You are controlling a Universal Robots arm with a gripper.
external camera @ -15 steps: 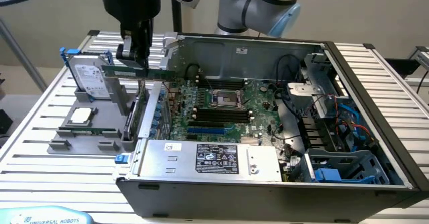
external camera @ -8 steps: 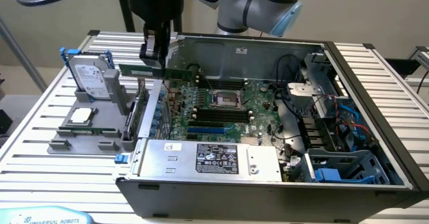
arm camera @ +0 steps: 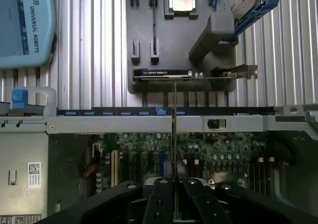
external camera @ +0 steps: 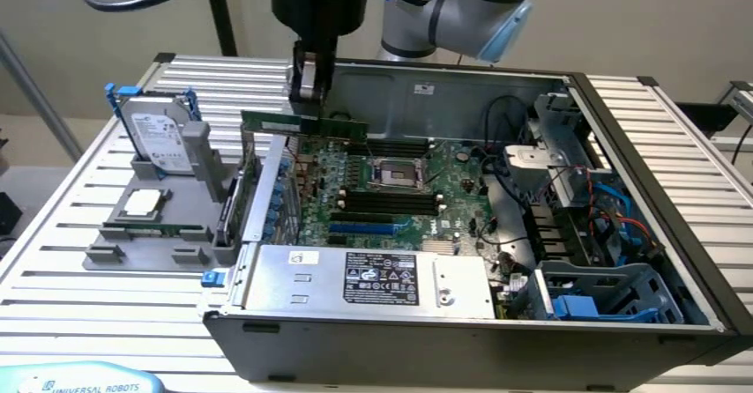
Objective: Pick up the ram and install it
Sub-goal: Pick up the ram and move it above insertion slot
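We judge the pick-up done and the carry in hand: the fingers are clamped on the top edge of the ram, which hangs edge-down over the motherboard, toward the exterior view's left of the open case. Seating it calls for lining its lower edge up with a black slot. We count one ram held, and one processor chip and one hard drive on the grey holder.

The gripper is clamping the ram by its top edge, holding it lengthwise above the motherboard inside the open computer case, which is lying on the slatted bench.
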